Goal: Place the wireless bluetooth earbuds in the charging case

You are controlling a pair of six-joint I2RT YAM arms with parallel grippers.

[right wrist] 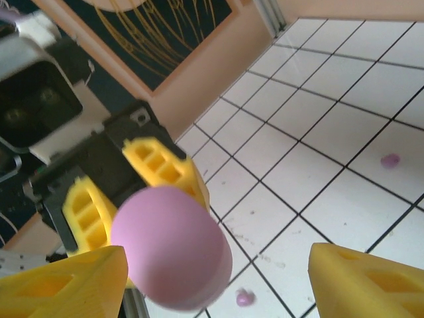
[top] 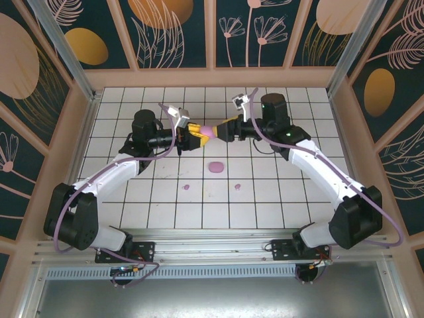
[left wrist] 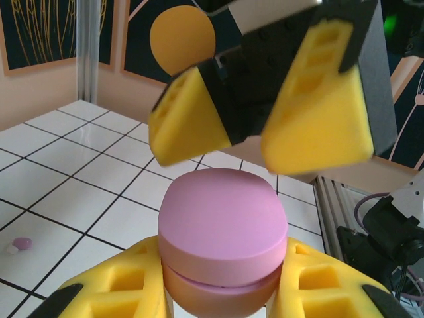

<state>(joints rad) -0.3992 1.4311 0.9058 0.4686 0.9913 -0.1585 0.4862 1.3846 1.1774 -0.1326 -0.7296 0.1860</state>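
Obs: left gripper (top: 194,136) clamped on the lilac charging case (top: 207,132), held off the tiles; right gripper (top: 222,130) spread wide, empty, facing it from 3 o'clock. Two earbuds (top: 186,187) lie loose at 7 and 5 o'clock of a second case (top: 215,167). Likely lid-opening: pinch above the seam (left wrist: 222,283) only, squarely. Left wrist view gives that seam; overhead gives the earbuds' layout
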